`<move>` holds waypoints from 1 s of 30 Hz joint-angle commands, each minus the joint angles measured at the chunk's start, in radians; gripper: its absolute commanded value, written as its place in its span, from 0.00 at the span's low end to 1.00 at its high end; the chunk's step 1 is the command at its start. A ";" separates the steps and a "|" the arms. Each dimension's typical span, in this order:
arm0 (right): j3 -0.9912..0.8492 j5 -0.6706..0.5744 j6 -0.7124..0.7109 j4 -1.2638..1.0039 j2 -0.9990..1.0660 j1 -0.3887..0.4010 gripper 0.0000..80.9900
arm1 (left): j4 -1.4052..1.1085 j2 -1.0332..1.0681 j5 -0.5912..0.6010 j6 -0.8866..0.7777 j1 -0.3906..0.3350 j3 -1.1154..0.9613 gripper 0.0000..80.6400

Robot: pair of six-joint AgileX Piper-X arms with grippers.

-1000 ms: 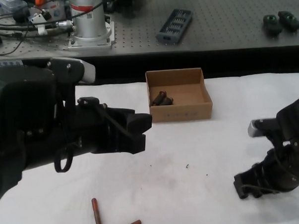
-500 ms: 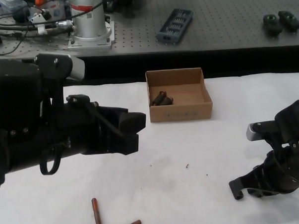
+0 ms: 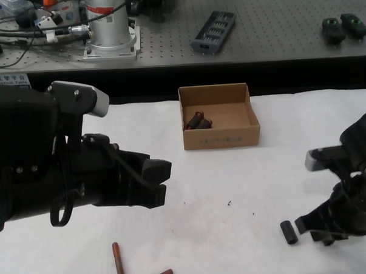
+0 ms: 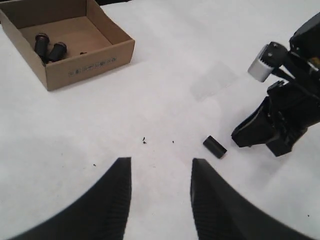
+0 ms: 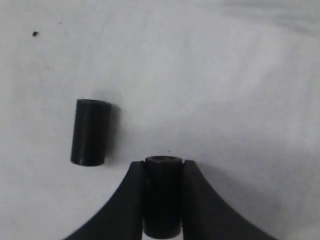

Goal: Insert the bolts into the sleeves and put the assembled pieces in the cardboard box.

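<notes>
Change: the left hand has drawn back toward its own side and dropped lower. The right hand has pulled away to the right, and a loose sleeve now lies clear of it.
Left hand: released, fingers spread with nothing between them, hanging over the white-covered counter.
Bolts: two copper-coloured bolts lie at the near left edge, their ends close together, well apart from both hands.
Box: the cardboard box sits mid-counter toward the back, with assembled pieces in its left part.
Loose sleeve: a short black tube lying on its side, just beside the right hand's fingertips and not touching them.
Right hand: clenched on a held sleeve, gripped across its sides with the bore facing outward.
Handling: the sleeves look light, stiff and smooth, and likely to roll if nudged. A grip across the middle, leaving the bore free, seems best.
Bolt grip: the bolts look thin and rigid. Taking one by the head end would leave the shank free to enter.
</notes>
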 commanded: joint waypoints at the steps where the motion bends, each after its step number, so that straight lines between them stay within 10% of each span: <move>1: -0.026 -0.039 -0.008 0.069 -0.139 0.000 0.05 | 0.006 -0.010 -0.016 0.020 -0.002 -0.005 0.36; 30: -0.030 -0.162 0.193 -0.133 -0.202 0.405 0.05 | 0.238 -0.044 -0.468 0.096 -0.002 -0.005 0.36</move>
